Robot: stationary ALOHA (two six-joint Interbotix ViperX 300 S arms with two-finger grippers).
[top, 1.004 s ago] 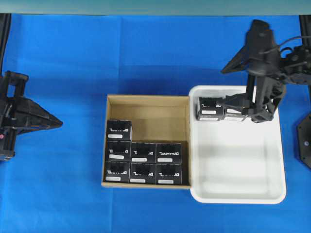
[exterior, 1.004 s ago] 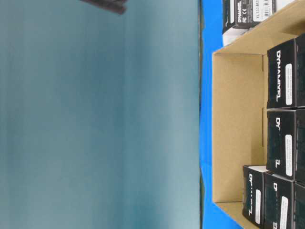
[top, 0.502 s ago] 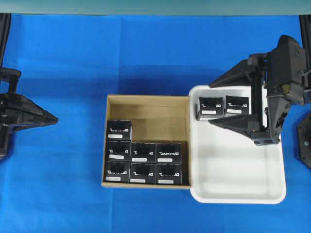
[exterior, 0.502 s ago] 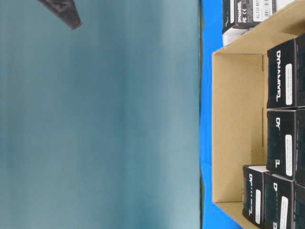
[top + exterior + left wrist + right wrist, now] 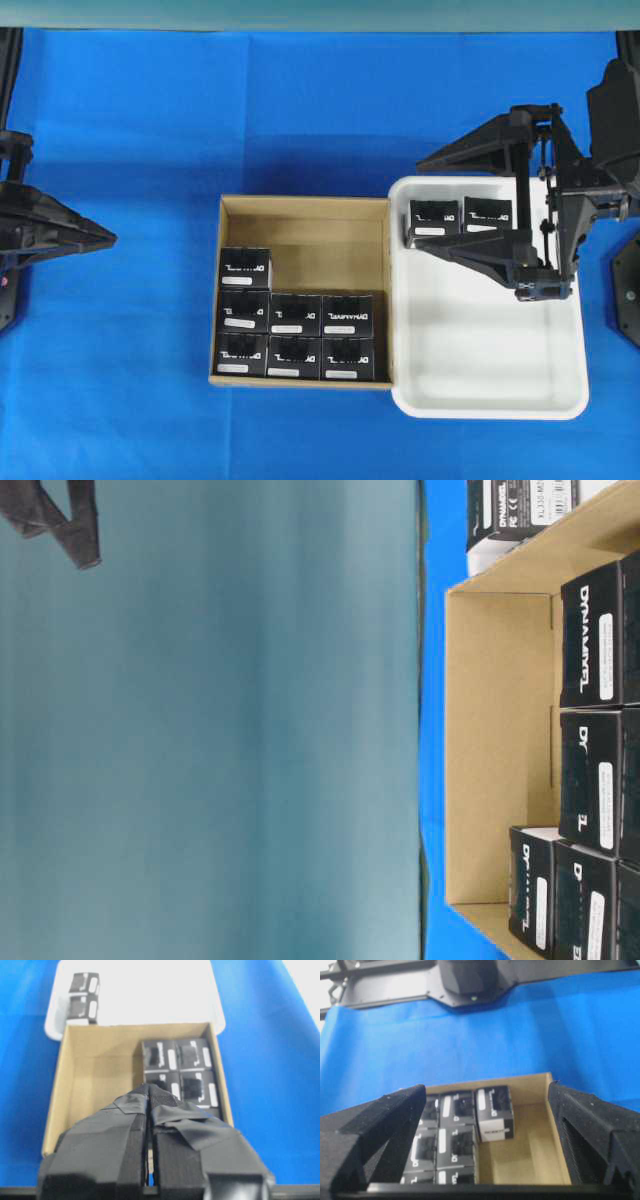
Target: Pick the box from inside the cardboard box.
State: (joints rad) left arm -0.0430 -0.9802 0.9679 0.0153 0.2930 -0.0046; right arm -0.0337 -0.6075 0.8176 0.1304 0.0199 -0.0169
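The brown cardboard box (image 5: 300, 225) sits mid-table with several black boxes (image 5: 296, 332) packed along its near side and left wall; one box (image 5: 245, 268) stands alone in the far row. My right gripper (image 5: 422, 206) hangs open and empty above the white tray's far left corner. In the right wrist view its fingers (image 5: 385, 1125) frame the cardboard box (image 5: 530, 1155) and that lone box (image 5: 494, 1112). My left gripper (image 5: 110, 240) is shut, empty, left of the cardboard box. In the left wrist view the left gripper (image 5: 149, 1089) points at the cardboard box (image 5: 95, 1070).
A white tray (image 5: 490, 340) touches the cardboard box's right wall and holds two black boxes (image 5: 433, 222) side by side at its far left. Blue cloth (image 5: 300, 110) covers the table. A dark arm part (image 5: 60, 520) shows at the top left of the table-level view.
My right gripper has lifted off the second black box in the tray and moved a little to the left, open. The left arm has risen slightly.
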